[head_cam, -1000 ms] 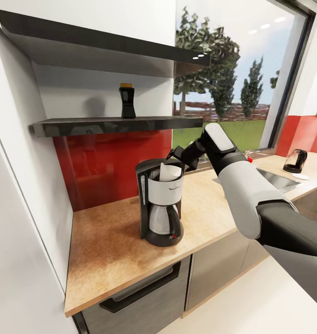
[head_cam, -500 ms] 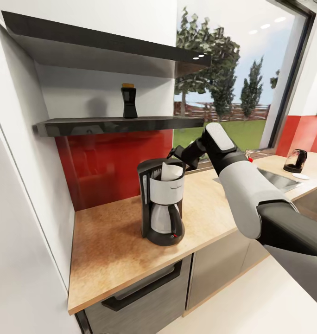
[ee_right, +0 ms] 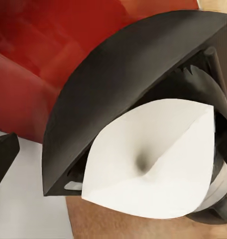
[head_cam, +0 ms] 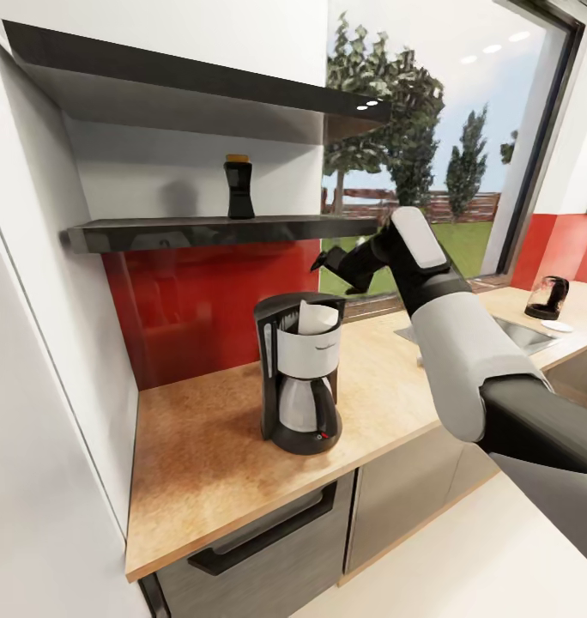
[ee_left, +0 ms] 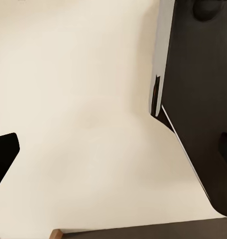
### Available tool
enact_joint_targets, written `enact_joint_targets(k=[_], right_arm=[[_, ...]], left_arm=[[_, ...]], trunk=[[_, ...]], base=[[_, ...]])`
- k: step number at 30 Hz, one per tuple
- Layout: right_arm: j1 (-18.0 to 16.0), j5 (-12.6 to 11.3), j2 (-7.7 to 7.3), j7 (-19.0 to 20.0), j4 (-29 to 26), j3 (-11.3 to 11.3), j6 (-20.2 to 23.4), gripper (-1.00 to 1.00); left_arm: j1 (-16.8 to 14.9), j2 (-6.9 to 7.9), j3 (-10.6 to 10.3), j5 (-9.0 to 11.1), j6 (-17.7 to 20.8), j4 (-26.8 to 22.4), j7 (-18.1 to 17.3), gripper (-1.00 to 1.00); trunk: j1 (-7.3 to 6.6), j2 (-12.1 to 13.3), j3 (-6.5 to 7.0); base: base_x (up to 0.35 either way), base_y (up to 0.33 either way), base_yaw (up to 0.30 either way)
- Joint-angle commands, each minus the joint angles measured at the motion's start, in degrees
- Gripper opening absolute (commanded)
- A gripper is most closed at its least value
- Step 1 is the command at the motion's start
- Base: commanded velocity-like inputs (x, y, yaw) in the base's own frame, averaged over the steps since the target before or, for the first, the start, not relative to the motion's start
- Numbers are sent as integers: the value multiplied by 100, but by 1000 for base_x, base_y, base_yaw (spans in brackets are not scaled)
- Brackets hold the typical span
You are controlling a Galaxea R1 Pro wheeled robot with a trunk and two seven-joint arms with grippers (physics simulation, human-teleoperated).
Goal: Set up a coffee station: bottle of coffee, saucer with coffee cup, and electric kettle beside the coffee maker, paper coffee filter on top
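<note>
cabinet fronts in dark grey run under the near edge of the countertop, a tan speckled slab that fills the corner and carries on to the right toward a sink. the coffee maker stands upright on that slab, a little in from the edge, silver panel and red switch facing out. the paper filter sits in its open top, a white cone poking above the rim; from the right wrist camera the filter lies spread in the black basket of the machine, nothing touching it.

the right arm reaches in from the right, white forearm over the counter, and the right gripper hangs above and just behind the coffee maker, apart from it and holding nothing. its fingers look parted, though they are small and dark against the window, so that is only likely. the left gripper cannot be judged: the left wrist camera gives a pale floor, a dark fingertip at the frame edge and a dark cabinet side.

behind the machine is a red backsplash. above it the thin black shelf holds the coffee bottle, dark with a yellowish cap, upright and alone. a thicker dark board hangs higher up.

far right along the counter, beyond the sink, the glass kettle stands with the white saucer just beside it. a window with trees lies behind.
</note>
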Motion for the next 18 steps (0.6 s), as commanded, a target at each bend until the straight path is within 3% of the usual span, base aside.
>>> enact_joint_targets(k=[1,18], right_arm=[[-1,-53,-15,-57,-55,14,5,100],[-1,-51,-69,-56,-260,24,3,100]], left_arm=[[-4,-1,6,2,8,6,12,100],[-5,2,6,2,14,6,12,100]], trunk=[[2,-3,-2],[2,-3,-2]], base=[[0,-75,0],[0,-234,0]])
